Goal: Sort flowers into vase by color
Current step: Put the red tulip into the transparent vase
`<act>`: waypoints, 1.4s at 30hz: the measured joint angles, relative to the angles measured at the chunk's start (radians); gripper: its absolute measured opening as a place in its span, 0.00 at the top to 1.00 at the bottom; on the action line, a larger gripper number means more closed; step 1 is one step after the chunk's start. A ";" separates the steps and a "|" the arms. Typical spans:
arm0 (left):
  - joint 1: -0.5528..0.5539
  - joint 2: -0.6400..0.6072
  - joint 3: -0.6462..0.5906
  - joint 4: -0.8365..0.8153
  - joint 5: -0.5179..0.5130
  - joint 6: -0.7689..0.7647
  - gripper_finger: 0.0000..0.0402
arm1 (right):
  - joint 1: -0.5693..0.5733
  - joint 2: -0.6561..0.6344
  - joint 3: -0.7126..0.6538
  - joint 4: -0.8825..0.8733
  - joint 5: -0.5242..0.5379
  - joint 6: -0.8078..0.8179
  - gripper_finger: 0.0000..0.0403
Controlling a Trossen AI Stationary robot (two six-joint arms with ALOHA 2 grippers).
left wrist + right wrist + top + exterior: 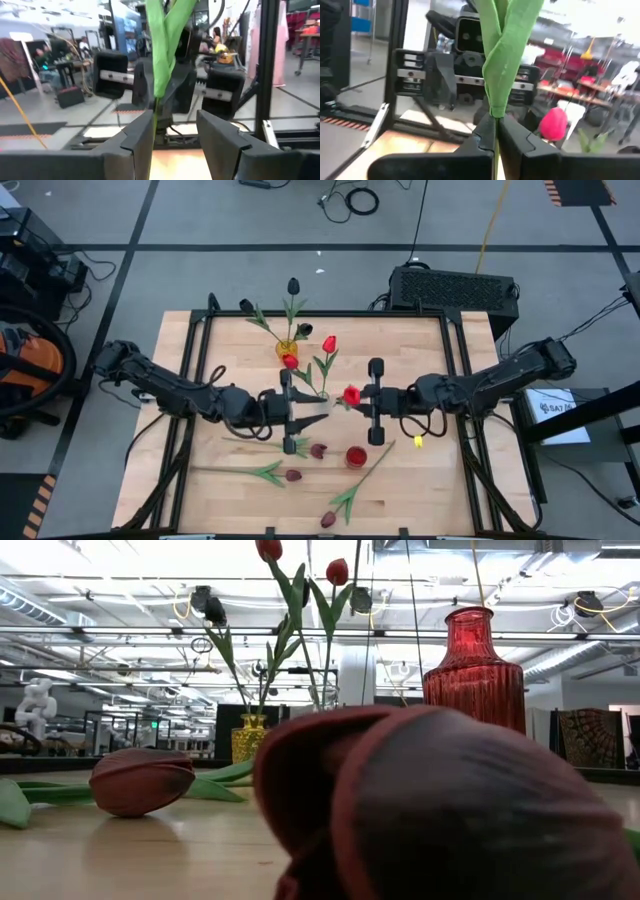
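Two maroon heads fill my table-level camera: one right up against the lens, another lying on its side further back. Neither is sorted yet.

Mid-table, both arms meet. The right gripper is clamped tight on the stem of a red tulip, with its leaf rising above the fingers. The left gripper faces it with its fingers apart and the same stem between them, close against one finger.

I read this as a hand-over or a re-grip. To do it well, I would centre the left fingers on the stem first, since it sits off to one side. Then I would close on bare stem, not on the leaf, and only afterwards let the right side release. A thin stem will likely bend or twist if both pull at once.

Beyond stand the red vase and, further back, the yellow vase, which holds dark tulips.

No brand or writing is readable to me. A white label beside the table is too small to make out.
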State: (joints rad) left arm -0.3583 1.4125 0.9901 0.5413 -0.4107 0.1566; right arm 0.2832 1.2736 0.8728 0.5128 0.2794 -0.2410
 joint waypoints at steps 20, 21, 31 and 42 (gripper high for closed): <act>0.000 0.111 0.059 0.102 -0.020 0.179 0.61 | -0.035 0.038 -0.078 0.148 -0.129 -0.164 0.99; 0.003 0.123 0.070 0.101 -0.026 0.189 0.61 | -0.035 0.038 -0.078 0.147 -0.129 -0.172 0.99; 0.022 0.187 0.151 0.039 -0.099 0.198 0.61 | -0.035 0.038 -0.078 0.117 -0.125 -0.182 0.99; 0.017 0.184 0.151 0.041 -0.099 0.215 0.75 | -0.034 0.038 -0.078 0.115 -0.097 -0.171 0.99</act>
State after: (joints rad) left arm -0.3408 1.5967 1.1416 0.5823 -0.5102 0.3721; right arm 0.2489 1.3117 0.7948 0.6279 0.1820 -0.4117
